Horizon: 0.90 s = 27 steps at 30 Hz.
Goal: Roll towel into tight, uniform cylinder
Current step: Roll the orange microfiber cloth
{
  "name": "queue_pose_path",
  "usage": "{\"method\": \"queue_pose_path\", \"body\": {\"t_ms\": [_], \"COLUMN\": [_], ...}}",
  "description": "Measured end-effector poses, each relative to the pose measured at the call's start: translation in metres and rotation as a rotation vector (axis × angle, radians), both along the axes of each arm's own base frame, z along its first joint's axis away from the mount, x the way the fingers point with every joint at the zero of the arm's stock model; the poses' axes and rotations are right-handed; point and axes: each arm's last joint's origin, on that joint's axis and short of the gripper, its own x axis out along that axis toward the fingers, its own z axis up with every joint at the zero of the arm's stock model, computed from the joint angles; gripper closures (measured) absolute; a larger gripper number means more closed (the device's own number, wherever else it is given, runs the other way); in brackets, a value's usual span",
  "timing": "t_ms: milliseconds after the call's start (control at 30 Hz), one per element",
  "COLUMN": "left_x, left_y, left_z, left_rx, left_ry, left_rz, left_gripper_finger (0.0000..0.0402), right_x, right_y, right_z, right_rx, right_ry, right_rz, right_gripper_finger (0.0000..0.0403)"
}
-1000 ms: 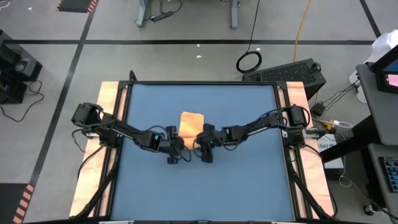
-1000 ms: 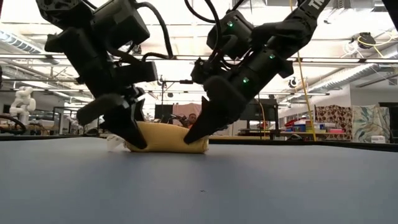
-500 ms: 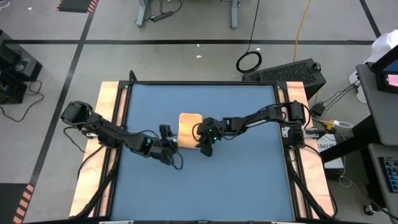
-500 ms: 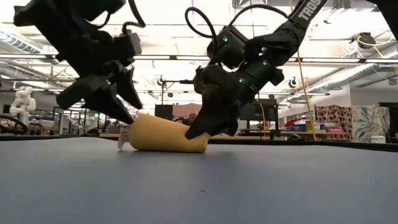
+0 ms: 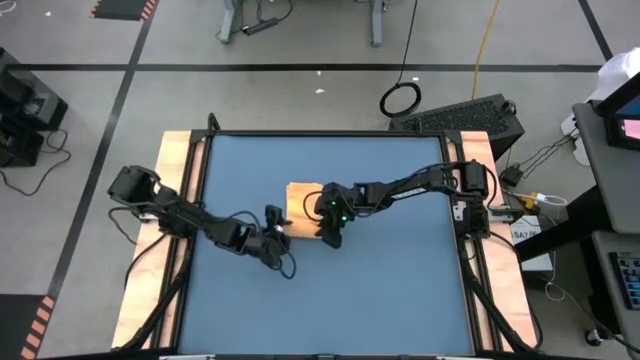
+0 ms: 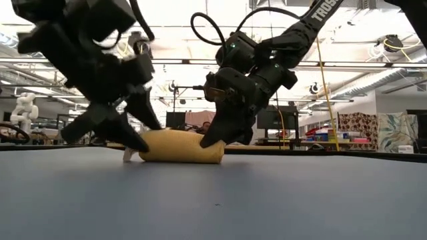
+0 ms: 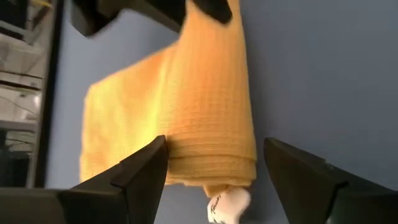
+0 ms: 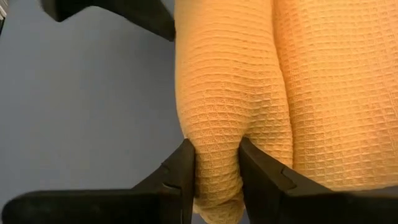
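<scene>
The orange-yellow towel [image 5: 304, 203] lies mid-table. Its near part is rolled into a thick roll [image 6: 179, 147], and the flat rest [image 8: 336, 93] lies on the table toward the far edge. A small white tag [image 7: 224, 203] sticks out at the roll's left end. My right gripper [image 8: 215, 144] is shut on the roll's right end. My left gripper [image 7: 215, 142] is open, one finger on each side of the roll's left end. Whether it touches the cloth, I cannot tell. My right gripper pinches the roll's right end [image 8: 217, 134] between its two fingers, several layers of cloth together. The fingers slant down from the table's right side [image 6: 212, 139]. The roll lies on the table, with the cloth bulging between the fingers.
The blue table top [image 5: 380, 290] is bare around the towel. Wooden side strips [image 5: 176, 170] border it left and right. Both arms reach in from the table's sides and meet over the middle.
My left gripper has opened, let go of the roll's left end and turned at the wrist. My right gripper has stayed almost in place, turning at the wrist with the roll's right end. The roll has turned over onto the flat part and grown thicker.
</scene>
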Motion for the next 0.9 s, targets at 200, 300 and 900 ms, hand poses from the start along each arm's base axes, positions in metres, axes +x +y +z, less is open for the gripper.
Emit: {"method": "queue_pose_path", "body": {"t_ms": [200,300,900], "left_x": [0.0,0.001,0.022], "left_y": [0.01,0.015,0.032], "left_z": [-0.01,-0.012,-0.005], "left_rx": [-0.041,-0.087,-0.383], "left_ry": [0.048,0.059,-0.008], "left_rz": [0.014,0.026,-0.114], "left_gripper_finger": [0.0182,0.0235,0.038], "right_x": [0.003,0.003,-0.038], "right_y": [-0.004,-0.003,0.102], "right_z": [0.004,0.006,0.081], "right_rx": [-0.005,-0.016,-0.432], "right_ry": [-0.006,-0.016,-0.045], "right_rz": [-0.01,0.003,0.129], "right_gripper_finger": [0.0305,0.0289,0.0165]}}
